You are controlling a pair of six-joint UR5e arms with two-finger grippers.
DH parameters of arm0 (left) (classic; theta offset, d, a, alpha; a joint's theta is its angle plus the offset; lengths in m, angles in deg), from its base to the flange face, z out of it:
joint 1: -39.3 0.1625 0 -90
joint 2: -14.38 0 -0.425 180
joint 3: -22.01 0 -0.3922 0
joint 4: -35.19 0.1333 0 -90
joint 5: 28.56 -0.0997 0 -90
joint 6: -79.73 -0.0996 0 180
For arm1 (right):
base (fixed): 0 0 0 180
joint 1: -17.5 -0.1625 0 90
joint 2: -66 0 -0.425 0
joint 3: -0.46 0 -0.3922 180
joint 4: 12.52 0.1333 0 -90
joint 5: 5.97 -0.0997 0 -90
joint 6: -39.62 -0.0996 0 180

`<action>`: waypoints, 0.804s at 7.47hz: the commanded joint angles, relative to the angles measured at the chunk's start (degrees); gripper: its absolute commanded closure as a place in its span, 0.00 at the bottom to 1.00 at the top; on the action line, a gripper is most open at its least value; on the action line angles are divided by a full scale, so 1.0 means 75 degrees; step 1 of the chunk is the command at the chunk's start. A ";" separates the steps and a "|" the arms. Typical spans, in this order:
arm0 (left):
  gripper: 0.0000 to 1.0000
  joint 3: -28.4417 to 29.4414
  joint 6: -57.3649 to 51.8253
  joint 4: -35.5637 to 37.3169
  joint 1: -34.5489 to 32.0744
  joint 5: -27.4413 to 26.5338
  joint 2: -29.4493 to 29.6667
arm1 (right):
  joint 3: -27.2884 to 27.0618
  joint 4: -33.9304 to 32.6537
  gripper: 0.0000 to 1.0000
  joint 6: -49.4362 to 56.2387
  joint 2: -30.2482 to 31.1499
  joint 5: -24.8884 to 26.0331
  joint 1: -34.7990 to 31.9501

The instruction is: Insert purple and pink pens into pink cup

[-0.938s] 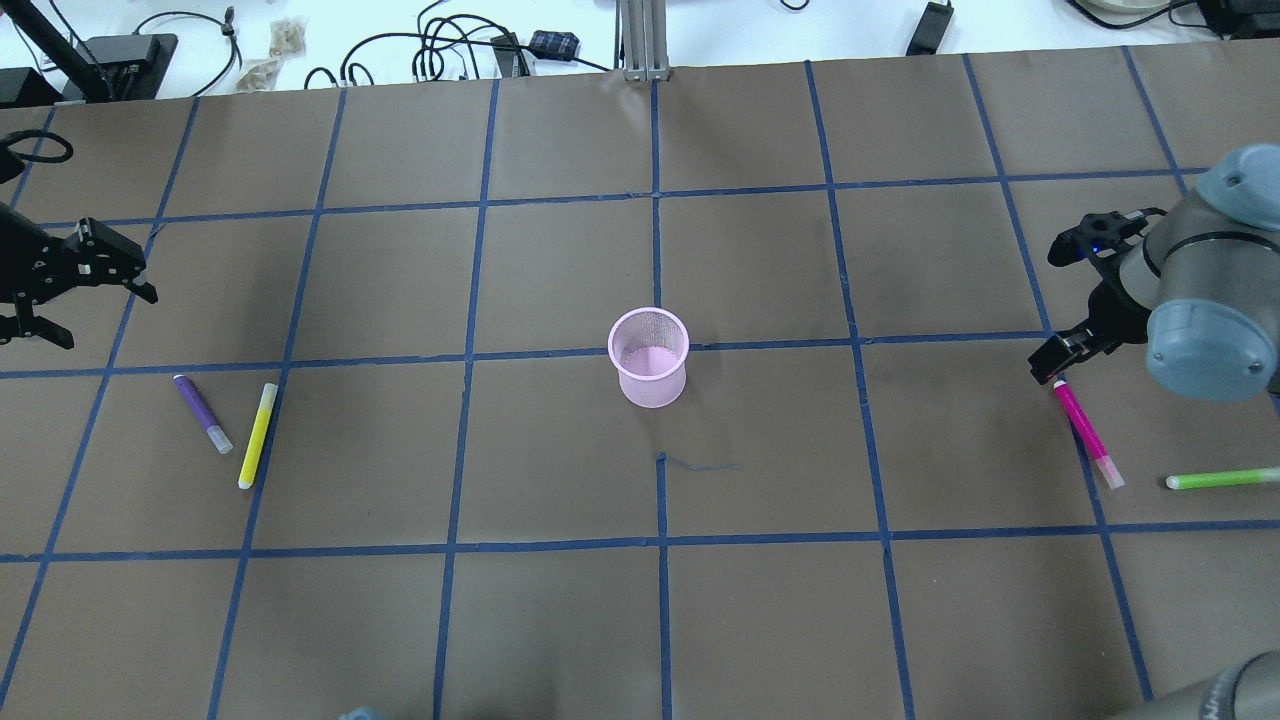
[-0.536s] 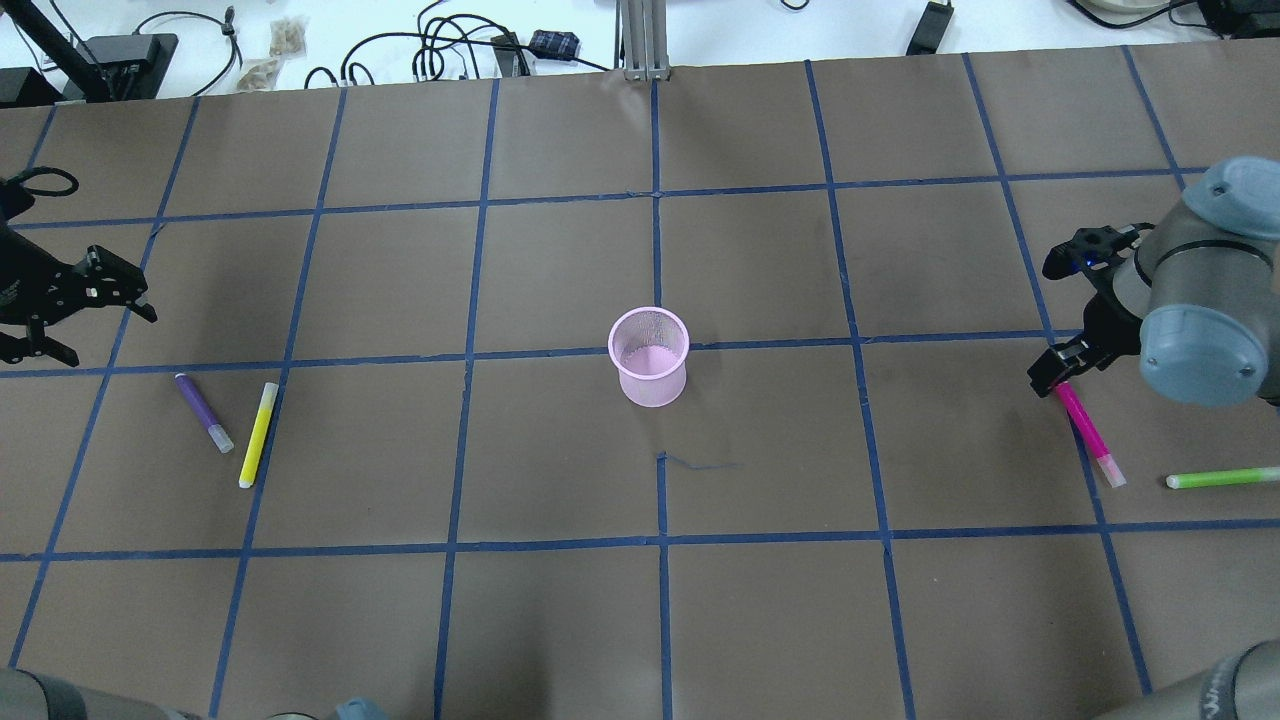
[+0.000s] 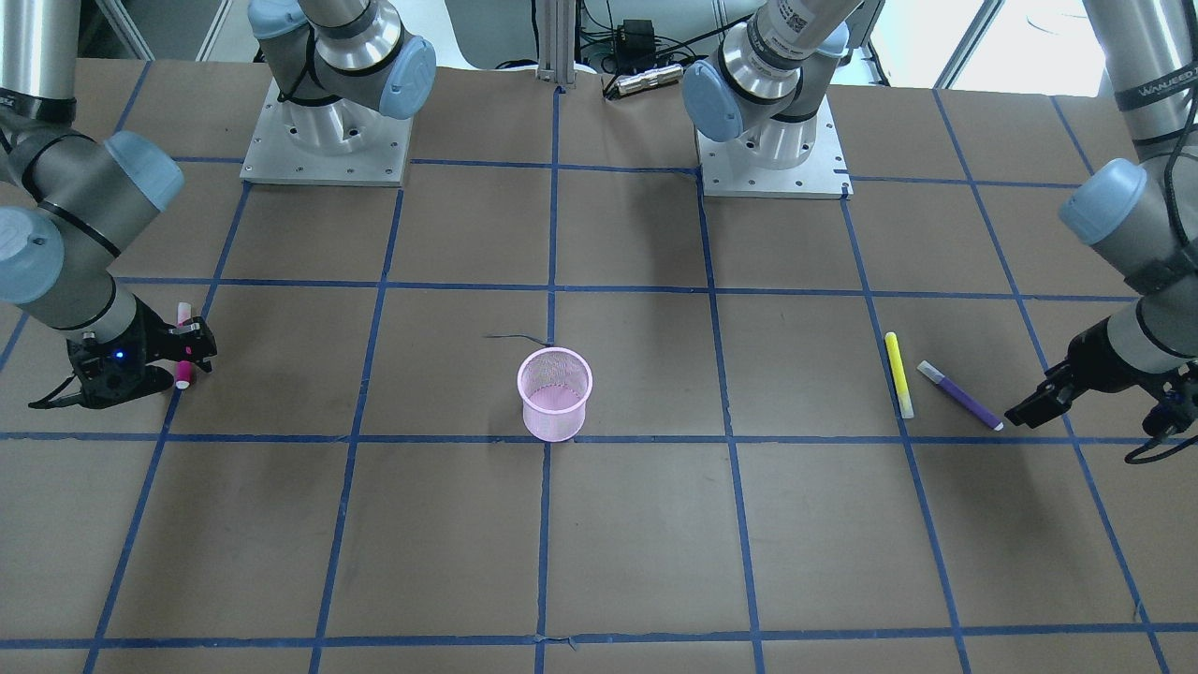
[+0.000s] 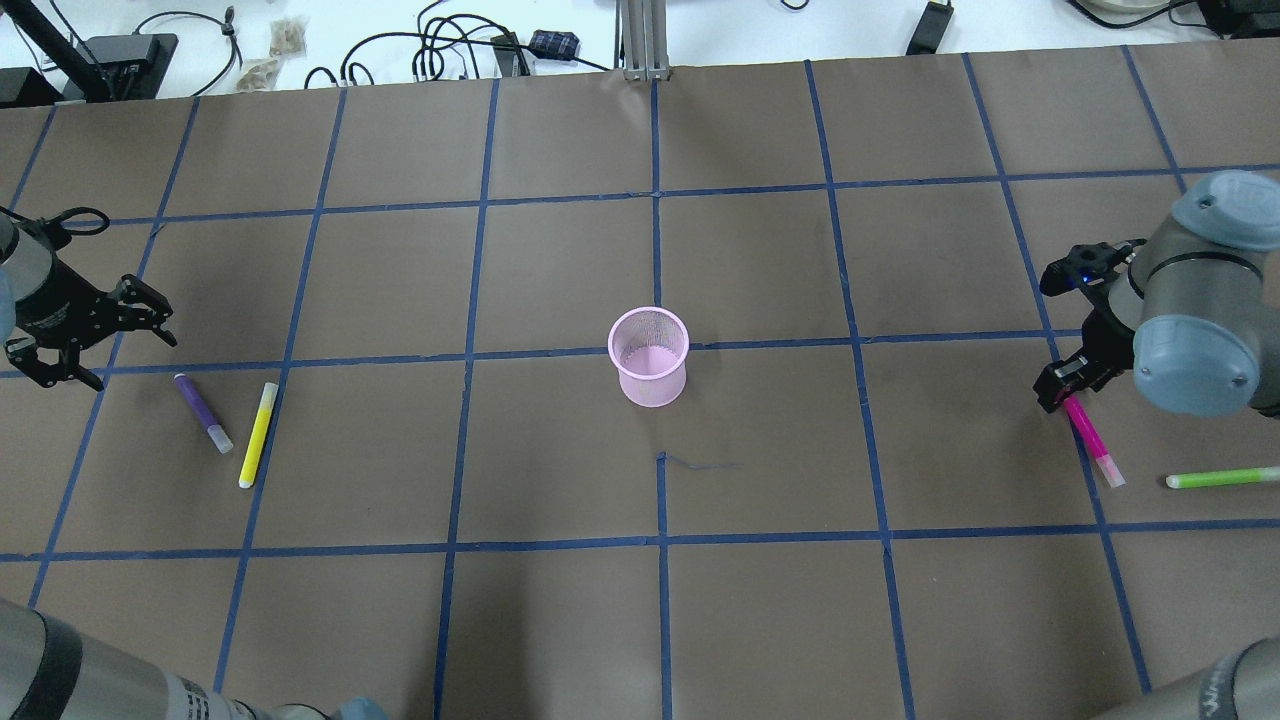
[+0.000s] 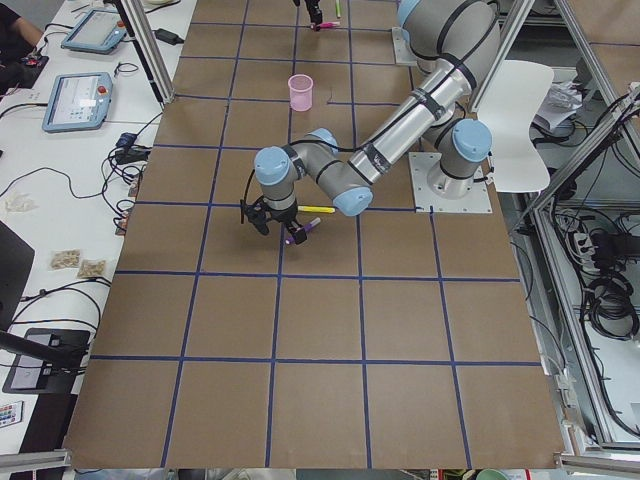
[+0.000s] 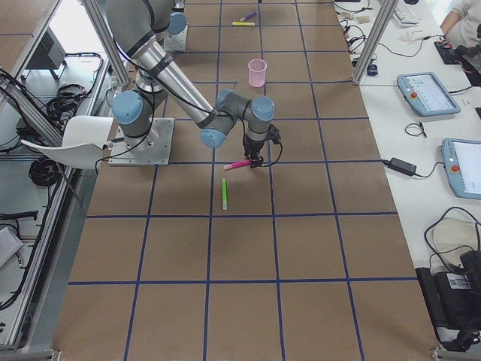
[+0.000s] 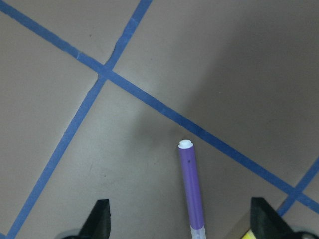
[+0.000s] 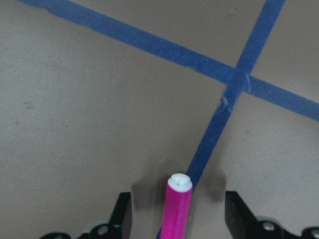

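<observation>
The pink mesh cup point(image 4: 649, 357) stands upright at the table's middle, also in the front view point(image 3: 555, 393). The purple pen point(image 4: 202, 411) lies flat at the left. My left gripper point(image 4: 130, 362) is open just beyond its far end; in the left wrist view the pen point(image 7: 192, 189) points between the spread fingers point(image 7: 99, 219). The pink pen point(image 4: 1090, 440) lies flat at the right. My right gripper point(image 4: 1060, 385) is open and straddles its far end; in the right wrist view the pen point(image 8: 178, 199) sits between the fingers point(image 8: 124, 219), not touching them.
A yellow pen point(image 4: 257, 435) lies close beside the purple pen. A green pen point(image 4: 1222, 478) lies to the right of the pink pen. Cables and boxes lie beyond the table's far edge. The arm bases point(image 3: 323, 140) stand at the robot's side.
My left gripper has moved toward me and to the right, closer to the purple pen's far end. My right gripper has moved down over the pink pen's far end. The pens have not moved.
</observation>
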 commanded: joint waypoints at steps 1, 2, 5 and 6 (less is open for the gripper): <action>0.00 0.0000 0.0228 0.0346 -0.0024 0.0195 0.0458 | -0.0003 0.0013 0.60 0.0011 -0.0028 0.0046 0.0000; 0.02 0.0000 0.0240 0.0336 -0.0036 0.0195 0.0564 | 0.0020 0.0083 0.61 -0.0001 -0.0063 0.0069 0.0012; 0.39 -0.0012 0.0182 0.0289 -0.0106 0.0160 0.0705 | 0.0091 0.0107 1.00 0.0023 0.0030 0.0292 0.0012; 0.44 0.0000 0.0147 0.0277 -0.0106 0.0126 0.0717 | 0.0160 0.0130 1.00 0.0011 0.0066 0.0281 0.0012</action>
